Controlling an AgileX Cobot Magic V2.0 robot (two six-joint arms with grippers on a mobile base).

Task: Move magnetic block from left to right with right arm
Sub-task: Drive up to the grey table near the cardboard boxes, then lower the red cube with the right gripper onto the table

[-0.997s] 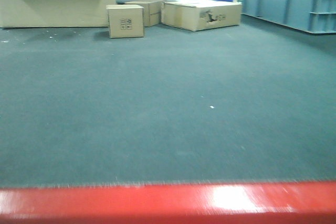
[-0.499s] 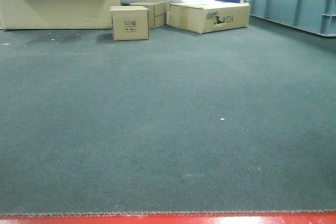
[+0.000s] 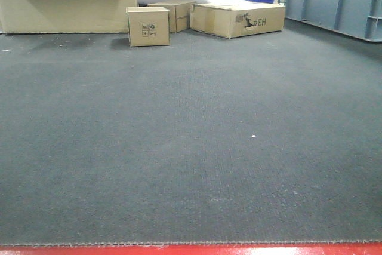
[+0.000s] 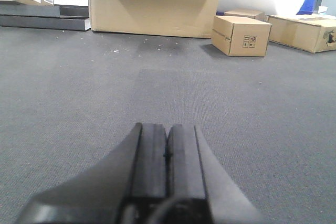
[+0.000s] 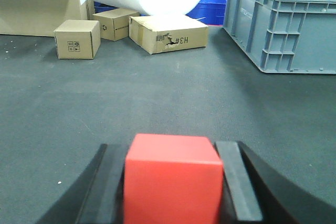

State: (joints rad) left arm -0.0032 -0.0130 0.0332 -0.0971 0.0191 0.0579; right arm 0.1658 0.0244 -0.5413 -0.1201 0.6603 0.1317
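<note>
Your right end effector (image 5: 170, 153) is pinching the small bright red matte magnetic block (image 5: 171, 182).
It is sitting between the black fingers (image 5: 237, 182) above the dark grey carpet floor (image 5: 157, 98); your left end effector (image 4: 167, 142) is pressing together.

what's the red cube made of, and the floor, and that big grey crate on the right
The magnetic block looks like plastic or a painted solid. It is matte, with smooth faces and crisp edges, and the look leaves open which it is. The floor is dark grey carpet with a fine ribbed weave showing. The crate is probably moulded plastic, blue-grey, with ribbed walls and a stepped rim.
</note>
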